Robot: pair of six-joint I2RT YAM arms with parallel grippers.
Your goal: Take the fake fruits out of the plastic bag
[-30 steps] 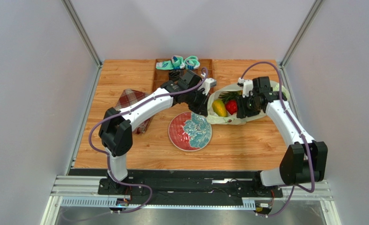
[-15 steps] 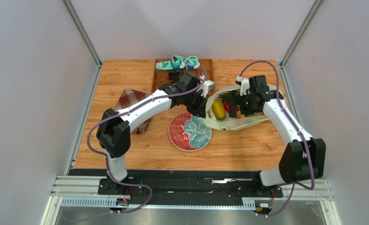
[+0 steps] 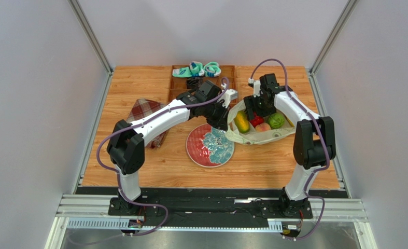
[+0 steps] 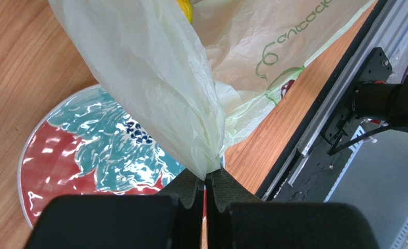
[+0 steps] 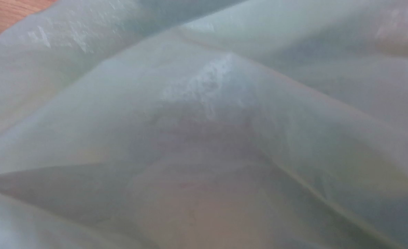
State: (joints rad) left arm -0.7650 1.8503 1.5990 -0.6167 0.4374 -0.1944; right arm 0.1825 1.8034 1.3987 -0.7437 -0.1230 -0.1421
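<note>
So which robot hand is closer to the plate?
Left. The left gripper pinches the plastic bag right above the far edge of the plate. The right gripper is farther away, over the bag, beyond the plate.

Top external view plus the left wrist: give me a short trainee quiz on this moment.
1. True or false: the left fingers are shut on a gathered edge of the plastic bag.
2. Where does the yellow mango lie? A) on the plate B) inside the plastic bag C) on the plaid cloth
3. In the top view, what colour is the fruit lying furthest right in the bag?
Key: 1 true; 2 B; 3 yellow, the piece just right of the round green one.
</note>
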